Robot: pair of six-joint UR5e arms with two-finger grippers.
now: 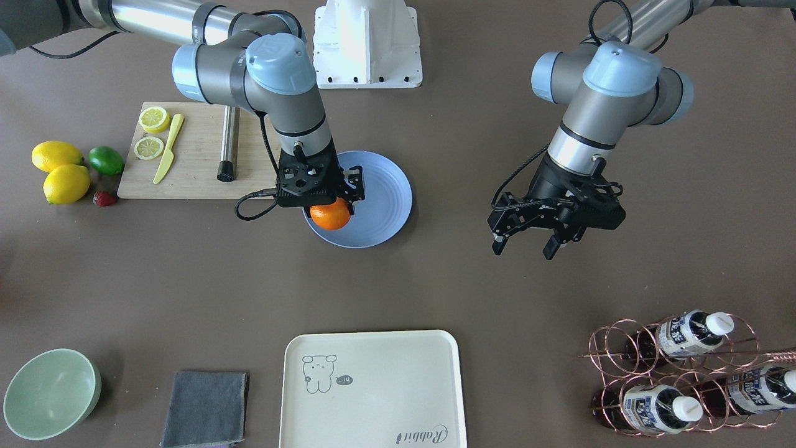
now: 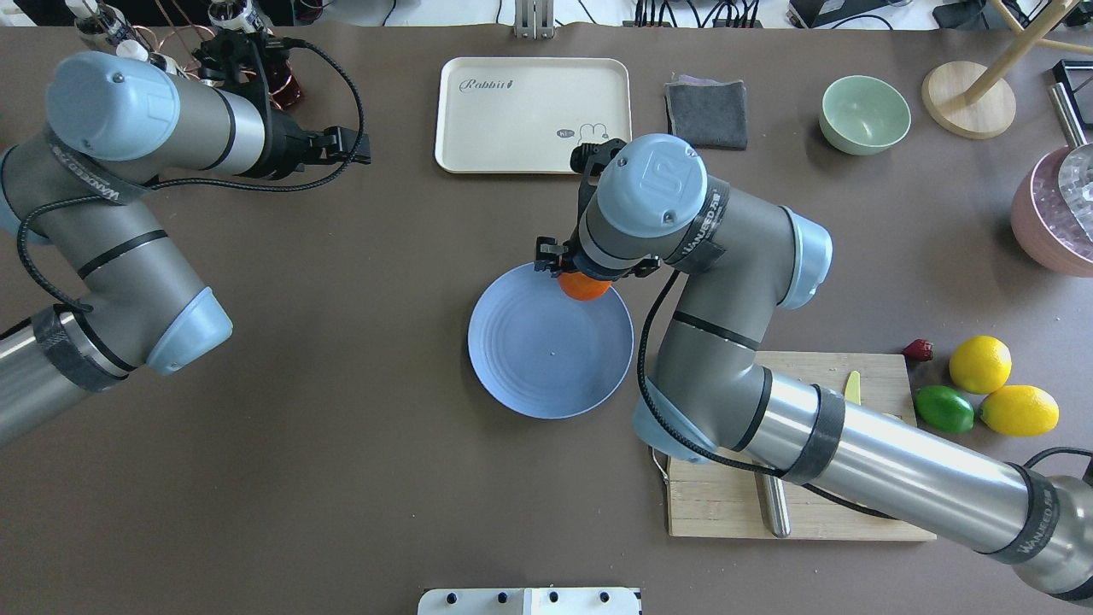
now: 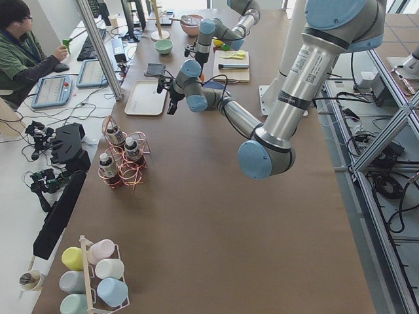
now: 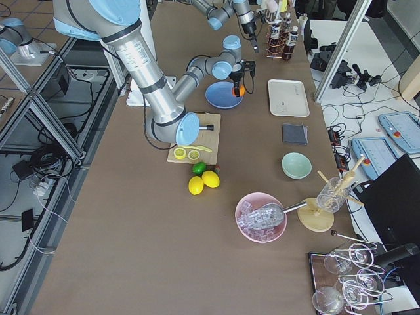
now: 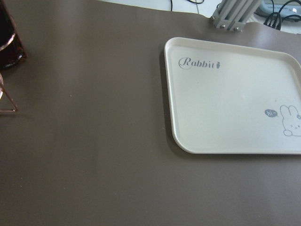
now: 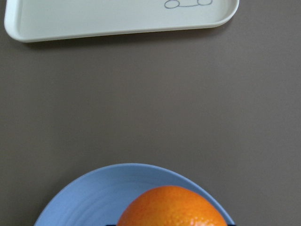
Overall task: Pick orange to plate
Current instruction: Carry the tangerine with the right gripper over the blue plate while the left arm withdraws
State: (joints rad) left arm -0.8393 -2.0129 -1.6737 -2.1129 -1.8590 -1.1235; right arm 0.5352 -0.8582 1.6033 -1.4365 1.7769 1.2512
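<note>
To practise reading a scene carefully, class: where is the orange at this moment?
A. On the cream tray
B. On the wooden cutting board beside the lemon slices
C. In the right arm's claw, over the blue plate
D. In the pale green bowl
C: the orange sits gripped in the right claw, and the wrist view shows it over the edge of the blue plate.

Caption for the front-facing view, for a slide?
Right hand holds the orange over the blue plate near its edge; left hand hangs open off to the side.
</note>
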